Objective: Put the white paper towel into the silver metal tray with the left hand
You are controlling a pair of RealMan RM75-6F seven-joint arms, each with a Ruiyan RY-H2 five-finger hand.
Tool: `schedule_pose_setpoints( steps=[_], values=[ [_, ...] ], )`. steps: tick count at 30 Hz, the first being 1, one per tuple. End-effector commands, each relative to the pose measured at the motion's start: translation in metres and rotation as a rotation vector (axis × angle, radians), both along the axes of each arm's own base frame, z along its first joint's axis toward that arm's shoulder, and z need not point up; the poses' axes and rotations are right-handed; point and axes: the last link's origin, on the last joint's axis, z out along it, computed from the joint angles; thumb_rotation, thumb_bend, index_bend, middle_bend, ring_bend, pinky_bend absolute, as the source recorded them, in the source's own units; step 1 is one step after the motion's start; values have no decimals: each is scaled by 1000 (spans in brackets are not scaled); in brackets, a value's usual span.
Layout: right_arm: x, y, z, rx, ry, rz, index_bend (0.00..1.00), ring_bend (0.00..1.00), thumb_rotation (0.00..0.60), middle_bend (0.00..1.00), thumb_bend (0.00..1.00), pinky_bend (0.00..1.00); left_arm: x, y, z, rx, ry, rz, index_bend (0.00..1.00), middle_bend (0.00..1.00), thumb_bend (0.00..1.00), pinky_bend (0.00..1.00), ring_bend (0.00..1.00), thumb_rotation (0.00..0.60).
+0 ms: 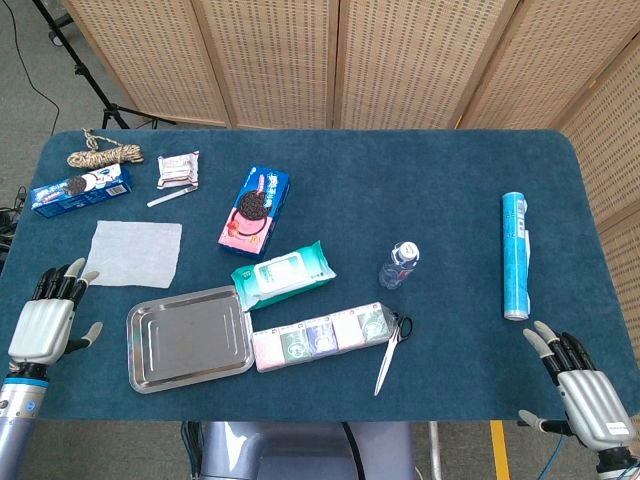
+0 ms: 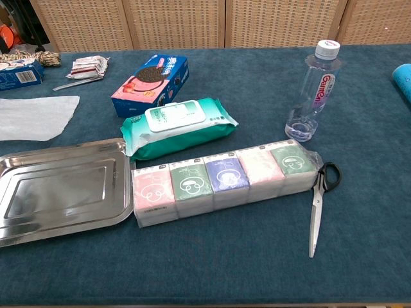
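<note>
We see the white paper towel [image 1: 131, 253] lying flat near the left edge of the table [image 1: 430, 180], with bare blue cloth between it and that edge. The silver metal tray [image 1: 189, 338] sits toward the front edge, just in front of the towel and apart from it, with nothing in it. Its right rim is just beside the green wipes pack [image 1: 283, 272] and the row of tissue packs [image 1: 320, 337]; in the chest view the tissue row touches or nearly touches that rim.

At the back left corner we find a coil of rope [image 1: 104, 154], a blue cookie box [image 1: 80, 189], a small snack packet [image 1: 178, 168] and a pen [image 1: 172, 197], all behind the towel. A second cookie box [image 1: 255, 208] lies toward the middle. Open cloth runs along the front edge and across the back of the table to the right.

Our left hand [image 1: 47, 322] hovers at the front left corner, fingers spread and pointing toward the towel, holding nothing and touching nothing. Our right hand [image 1: 581, 384] is at the front right corner, fingers likewise apart and empty, well apart from the scissors [image 1: 388, 351] and the water bottle [image 1: 398, 264] but close to the blue roll [image 1: 515, 254].
</note>
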Motion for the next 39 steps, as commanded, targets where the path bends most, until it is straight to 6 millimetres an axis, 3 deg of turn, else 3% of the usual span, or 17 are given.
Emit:
schedule_pose_setpoints(
  steps=[1,9,17,28,39],
  values=[
    [0,0,0,-1,0,0,0,0,600,0,0,0,-9,8,-6,-19,2,37,159,0,297,0,0,545],
    [0,0,2,-7,-5,-1,0,0,600,0,0,0,-34,18,-22,-72,-6,132,159,0,304,0,0,546],
    [0,1,2,-8,-6,2,0,0,600,0,0,0,-49,31,-32,-55,39,141,162,0,374,0,0,546],
    [0,1,3,-13,-10,3,0,0,600,0,0,0,-54,40,-45,-42,45,122,179,0,396,0,0,547],
    [-1,0,5,-22,-16,0,0,0,600,0,0,0,-45,64,-58,-55,85,66,208,0,411,0,0,550]
  ],
)
